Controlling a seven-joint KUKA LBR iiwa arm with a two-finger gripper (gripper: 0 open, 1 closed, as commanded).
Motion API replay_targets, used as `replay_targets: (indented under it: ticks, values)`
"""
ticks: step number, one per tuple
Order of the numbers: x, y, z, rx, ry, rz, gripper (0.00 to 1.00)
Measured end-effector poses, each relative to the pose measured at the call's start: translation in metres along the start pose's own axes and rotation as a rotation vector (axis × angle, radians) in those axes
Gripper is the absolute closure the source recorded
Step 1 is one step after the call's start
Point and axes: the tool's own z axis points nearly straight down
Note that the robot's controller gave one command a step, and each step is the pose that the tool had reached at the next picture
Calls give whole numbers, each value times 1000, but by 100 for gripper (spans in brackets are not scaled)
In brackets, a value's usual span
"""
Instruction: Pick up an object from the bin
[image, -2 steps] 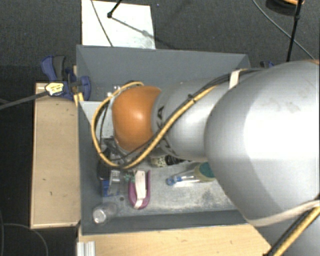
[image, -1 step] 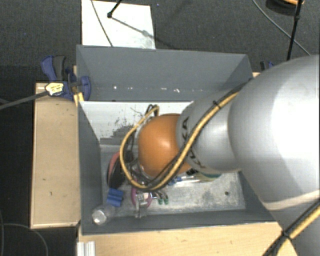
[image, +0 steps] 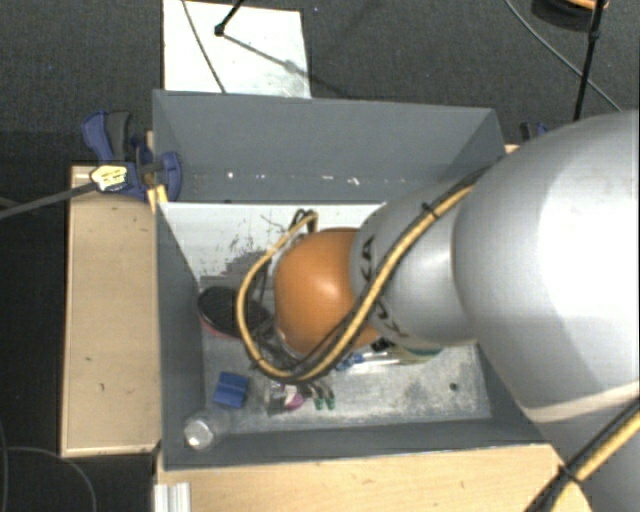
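Observation:
Under the arm's orange cover, a dark part of my gripper (image: 278, 388) pokes out low over the bin's front floor. Right beside it lie a small purple thing (image: 295, 401) and a small green thing (image: 323, 401). A blue block (image: 230, 390) rests just left of the gripper. A clear round cap (image: 198, 432) sits in the front left corner. A black round thing with a pink rim (image: 218, 310) lies against the left wall, partly behind the cover and its cables.
The arm and its orange cover hide the middle and right of the bin. A white thing (image: 385, 356) peeks out from under the arm at the right. The front right floor shows bare grey metal.

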Motion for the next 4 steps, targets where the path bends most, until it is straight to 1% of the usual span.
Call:
replay_targets:
  ticks: [1, 2, 3, 4]
  values:
    - [0, 0, 0, 0, 0, 5, 0]
    - [2, 44, -1, -3, -11, -41, 0]
    - [3, 42, -1, -3, -6, -31, 100]
    - [-19, 41, -179, -2, -11, -24, 100]
